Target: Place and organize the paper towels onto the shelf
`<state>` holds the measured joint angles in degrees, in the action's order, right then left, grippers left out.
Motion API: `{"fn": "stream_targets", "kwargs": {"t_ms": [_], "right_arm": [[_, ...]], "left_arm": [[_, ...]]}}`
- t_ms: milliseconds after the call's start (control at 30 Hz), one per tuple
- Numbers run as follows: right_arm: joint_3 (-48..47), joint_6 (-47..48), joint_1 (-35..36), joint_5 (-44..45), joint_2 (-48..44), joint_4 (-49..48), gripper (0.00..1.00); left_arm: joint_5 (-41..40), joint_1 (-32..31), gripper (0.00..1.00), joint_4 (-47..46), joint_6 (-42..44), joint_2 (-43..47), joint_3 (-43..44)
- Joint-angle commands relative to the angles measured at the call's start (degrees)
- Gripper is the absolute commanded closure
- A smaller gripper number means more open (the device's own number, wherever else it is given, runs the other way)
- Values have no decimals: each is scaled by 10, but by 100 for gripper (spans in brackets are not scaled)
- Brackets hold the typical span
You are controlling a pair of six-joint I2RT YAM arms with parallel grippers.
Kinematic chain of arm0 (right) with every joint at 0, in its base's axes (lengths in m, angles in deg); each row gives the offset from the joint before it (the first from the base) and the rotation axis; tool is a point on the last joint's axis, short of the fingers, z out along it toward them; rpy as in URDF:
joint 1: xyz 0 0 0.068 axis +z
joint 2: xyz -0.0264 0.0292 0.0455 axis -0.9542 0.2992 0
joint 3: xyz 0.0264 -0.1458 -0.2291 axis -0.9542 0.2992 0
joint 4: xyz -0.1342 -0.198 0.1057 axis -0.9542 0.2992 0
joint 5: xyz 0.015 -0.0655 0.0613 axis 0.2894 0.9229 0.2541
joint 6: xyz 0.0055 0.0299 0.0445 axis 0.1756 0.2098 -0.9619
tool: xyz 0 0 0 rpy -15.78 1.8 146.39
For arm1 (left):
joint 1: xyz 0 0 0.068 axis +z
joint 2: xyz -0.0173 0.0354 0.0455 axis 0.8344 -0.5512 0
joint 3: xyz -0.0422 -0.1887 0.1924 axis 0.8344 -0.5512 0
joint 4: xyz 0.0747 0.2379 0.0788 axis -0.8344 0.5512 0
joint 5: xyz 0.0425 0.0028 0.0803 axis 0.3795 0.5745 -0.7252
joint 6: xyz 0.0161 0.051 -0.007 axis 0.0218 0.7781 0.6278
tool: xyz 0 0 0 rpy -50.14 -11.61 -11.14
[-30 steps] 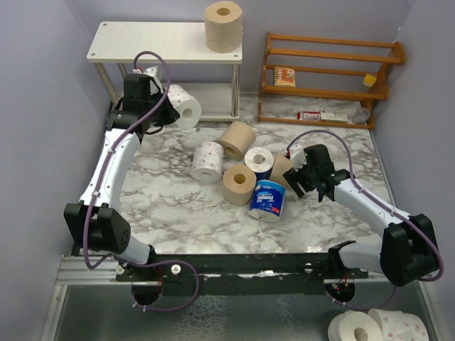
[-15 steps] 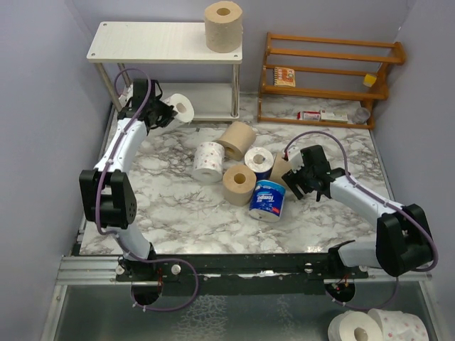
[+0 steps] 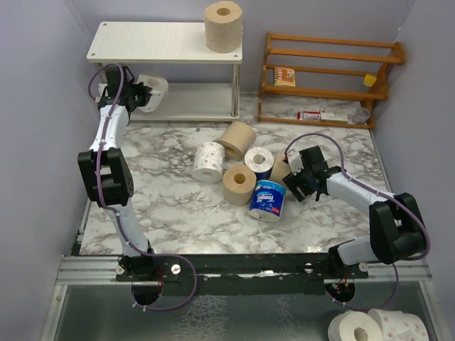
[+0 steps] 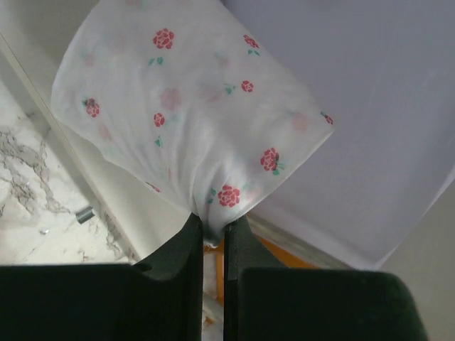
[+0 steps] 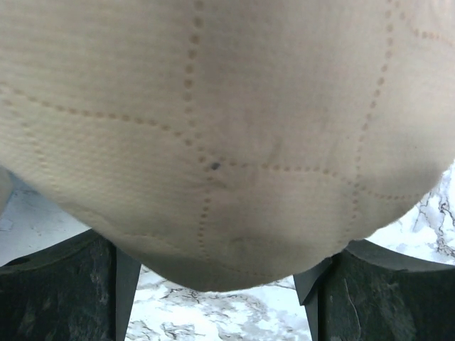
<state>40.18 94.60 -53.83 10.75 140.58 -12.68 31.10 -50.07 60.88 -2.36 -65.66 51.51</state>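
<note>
My left hand (image 4: 213,231) is all but closed. Its two black fingers (image 4: 186,249) pinch a fold of the white paper towel roll printed with small red roses (image 4: 192,106). This rose-printed roll is at the left end of the white two-tier shelf with thin silver legs (image 3: 163,42), at 11 o'clock on the grey-veined marble table (image 3: 178,213). It is level with the lower board and tucked under the near edge of the top one. I cannot tell whether it rests on that board. From my wrist I see only its curved side and no core, so I cannot tell which way its axis runs. At the right end of the top board an upright tan-brown paper roll (image 3: 223,26) stands with its hollow core facing the ceiling.

My right hand (image 3: 298,177) is spread wide, one finger on either side of a tan-brown perforated roll (image 5: 213,142) at 3 o'clock from the table's middle. Its curved wall faces my wrist. I cannot tell whether my pads press it.

Other rolls crowd it. A blue-wrapped roll with its white end up (image 3: 258,160) is just beside it at 9 o'clock, and a blue printed roll lying on its side (image 3: 268,200) is at 7 o'clock. Farther toward 9 o'clock a tan roll standing on end (image 3: 239,185), a tan roll on its side (image 3: 237,138) and a white dotted roll (image 3: 208,161) are packed together.

An orange-brown wooden slatted rack (image 3: 330,71) stands at 1 o'clock.
</note>
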Motion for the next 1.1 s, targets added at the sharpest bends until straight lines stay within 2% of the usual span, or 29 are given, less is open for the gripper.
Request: {"fn": "stream_targets", "kwargs": {"t_ms": [0,433,667,700,767,833,900,1067], "right_arm": [[-19,-1,-7,-23,17,11,24],[-26,0,-7,-52,29,25,24],[-27,0,-7,-56,40,27,24],[-28,0,-7,-59,41,28,24],[-28,2,-7,-67,42,30,24],[-28,3,-7,-74,41,34,24],[-29,4,-7,-78,40,35,24],[-29,5,-7,-80,40,36,24]], "left_arm": [[44,18,100,-45,-98,-24,17],[80,55,100,-109,-133,-67,4],[23,64,100,-78,-117,-54,6],[19,64,88,-71,-113,-53,8],[8,66,46,-59,-103,-48,12],[5,65,22,-59,-96,-42,13],[6,65,3,-62,-91,-36,14],[-12,64,1,-52,-59,-15,20]]}}
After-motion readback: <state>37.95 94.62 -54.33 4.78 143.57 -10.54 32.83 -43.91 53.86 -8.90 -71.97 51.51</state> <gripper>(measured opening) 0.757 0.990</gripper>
